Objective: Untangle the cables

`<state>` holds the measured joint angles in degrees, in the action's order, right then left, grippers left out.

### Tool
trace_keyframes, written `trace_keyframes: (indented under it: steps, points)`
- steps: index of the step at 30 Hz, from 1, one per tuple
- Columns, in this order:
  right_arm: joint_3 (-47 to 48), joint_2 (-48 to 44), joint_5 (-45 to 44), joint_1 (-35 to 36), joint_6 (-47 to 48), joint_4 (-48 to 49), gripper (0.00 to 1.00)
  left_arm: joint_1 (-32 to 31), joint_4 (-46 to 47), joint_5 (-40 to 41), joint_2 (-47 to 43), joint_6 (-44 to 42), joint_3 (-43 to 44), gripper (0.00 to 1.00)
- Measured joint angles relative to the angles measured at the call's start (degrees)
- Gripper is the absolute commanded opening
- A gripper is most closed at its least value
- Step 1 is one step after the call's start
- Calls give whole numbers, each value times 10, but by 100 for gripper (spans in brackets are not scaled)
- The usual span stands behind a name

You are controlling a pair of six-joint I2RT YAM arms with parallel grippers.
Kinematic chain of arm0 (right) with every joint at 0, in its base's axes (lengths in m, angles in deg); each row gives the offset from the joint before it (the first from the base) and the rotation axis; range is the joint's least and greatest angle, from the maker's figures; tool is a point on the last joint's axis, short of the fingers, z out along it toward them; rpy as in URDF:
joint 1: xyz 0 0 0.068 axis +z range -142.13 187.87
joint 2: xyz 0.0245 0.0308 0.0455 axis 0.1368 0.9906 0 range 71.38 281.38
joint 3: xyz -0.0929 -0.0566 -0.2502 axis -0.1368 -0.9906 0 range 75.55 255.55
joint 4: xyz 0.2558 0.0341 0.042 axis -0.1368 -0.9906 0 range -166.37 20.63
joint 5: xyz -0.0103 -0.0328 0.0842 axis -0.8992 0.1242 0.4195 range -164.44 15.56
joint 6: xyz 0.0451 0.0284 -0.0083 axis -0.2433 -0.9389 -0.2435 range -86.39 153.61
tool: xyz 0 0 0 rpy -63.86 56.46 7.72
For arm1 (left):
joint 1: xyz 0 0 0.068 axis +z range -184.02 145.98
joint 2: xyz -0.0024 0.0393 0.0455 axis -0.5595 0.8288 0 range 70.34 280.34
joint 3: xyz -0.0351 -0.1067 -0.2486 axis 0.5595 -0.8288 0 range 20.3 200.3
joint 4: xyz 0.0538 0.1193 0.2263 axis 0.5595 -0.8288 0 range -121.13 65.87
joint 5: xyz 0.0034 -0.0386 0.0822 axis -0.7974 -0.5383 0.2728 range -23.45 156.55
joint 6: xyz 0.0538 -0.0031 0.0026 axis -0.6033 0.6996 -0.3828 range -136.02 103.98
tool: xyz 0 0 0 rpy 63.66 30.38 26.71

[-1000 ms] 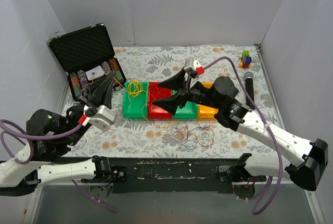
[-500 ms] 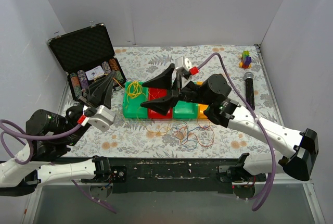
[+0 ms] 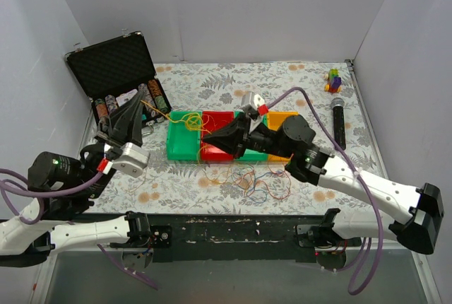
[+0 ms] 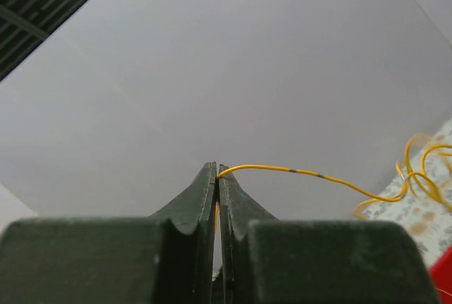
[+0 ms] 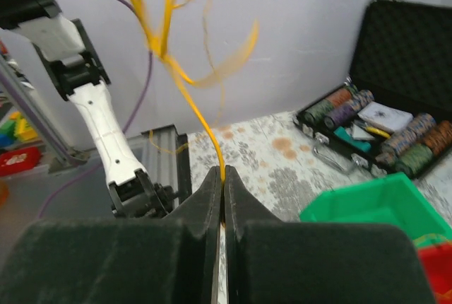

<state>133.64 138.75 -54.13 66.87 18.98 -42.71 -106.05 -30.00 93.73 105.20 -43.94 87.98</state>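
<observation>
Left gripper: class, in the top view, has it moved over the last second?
Yes. The left gripper, shut on a thin yellow cable, has pulled leftward, away from the green plastic bin toward the open black chip case.

**Thin wire cables — part sprawled in a clump, part drawn out**

The cables [image 3: 258,180] are hair-thin loops of red, blue and orange. They lie flat and overlapping in a loose clump at the lower middle of the top view. A yellow strand [image 3: 164,112] runs nearly straight from the upper left, pinched in the closed tips of the left gripper [image 3: 143,98], down to a small bunch of yellow loops [image 3: 188,121] left of centre. A yellow-orange strand [image 5: 198,113] rises from the closed tips of the right gripper [image 5: 222,171] to blurred loops at the top left of the right wrist view — whether it is the same wire cannot be told.
</observation>
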Motion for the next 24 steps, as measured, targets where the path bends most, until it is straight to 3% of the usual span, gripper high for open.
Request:
trace_keyframes:
  steps: [7, 12, 18, 24]
  points:
    - [-168, -128, -126, 0, 13, -56, 1, 0, 107, 19, -2, -101, 16, 0]
    - [-238, -168, -193, 0, 4, -96, 1, 0, 186, 28, -1, -164, 57, 0]
    - [-253, -184, -245, 0, -2, -127, 1, 0, 320, 32, 5, -236, 80, 0]
    - [-213, -156, -245, 0, -2, -139, 1, 0, 266, 50, -8, -205, 83, 0]
